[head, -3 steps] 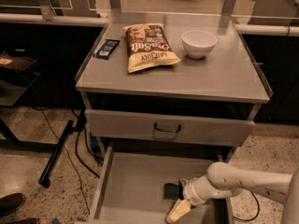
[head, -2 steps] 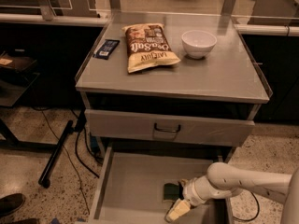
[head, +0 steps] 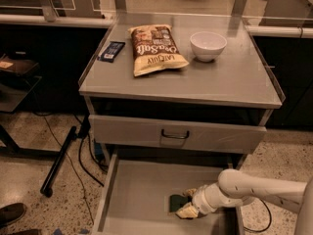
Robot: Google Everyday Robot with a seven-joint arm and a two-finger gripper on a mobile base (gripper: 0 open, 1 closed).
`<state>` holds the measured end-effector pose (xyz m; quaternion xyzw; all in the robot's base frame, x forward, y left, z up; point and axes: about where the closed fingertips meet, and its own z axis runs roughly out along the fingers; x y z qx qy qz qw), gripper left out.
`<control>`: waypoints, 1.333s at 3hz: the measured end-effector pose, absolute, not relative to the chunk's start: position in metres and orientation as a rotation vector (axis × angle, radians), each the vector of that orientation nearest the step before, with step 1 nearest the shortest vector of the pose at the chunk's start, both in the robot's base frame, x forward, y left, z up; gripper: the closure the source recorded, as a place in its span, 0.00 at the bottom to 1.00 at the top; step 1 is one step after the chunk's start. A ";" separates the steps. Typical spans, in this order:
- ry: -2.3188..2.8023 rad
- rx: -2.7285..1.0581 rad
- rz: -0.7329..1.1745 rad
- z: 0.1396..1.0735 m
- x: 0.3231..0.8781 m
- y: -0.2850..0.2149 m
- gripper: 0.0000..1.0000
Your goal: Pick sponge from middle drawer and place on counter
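Note:
The sponge [head: 176,202], small, flat and dark green, lies on the floor of the open middle drawer [head: 142,195], toward its right side. My gripper [head: 189,202] is down in the drawer at the sponge's right end, touching or nearly touching it. The white arm reaches in from the right. The counter [head: 230,80] is the grey cart top above.
On the counter are a chip bag [head: 155,49], a white bowl [head: 208,45] and a dark blue flat packet [head: 111,51]. A closed drawer front with a loop handle [head: 175,134] sits above the open drawer. Cables and a black bar lie on the floor at left.
The gripper has drawn in slightly toward the sponge inside the drawer. The sponge and the things on the counter have not moved.

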<state>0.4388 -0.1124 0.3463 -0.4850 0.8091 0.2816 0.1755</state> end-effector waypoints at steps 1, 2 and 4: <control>2.292 -1.374 0.798 0.346 0.439 -0.112 0.82; 2.292 -1.374 0.798 0.346 0.439 -0.112 1.00; 2.292 -1.373 0.798 0.352 0.439 -0.112 1.00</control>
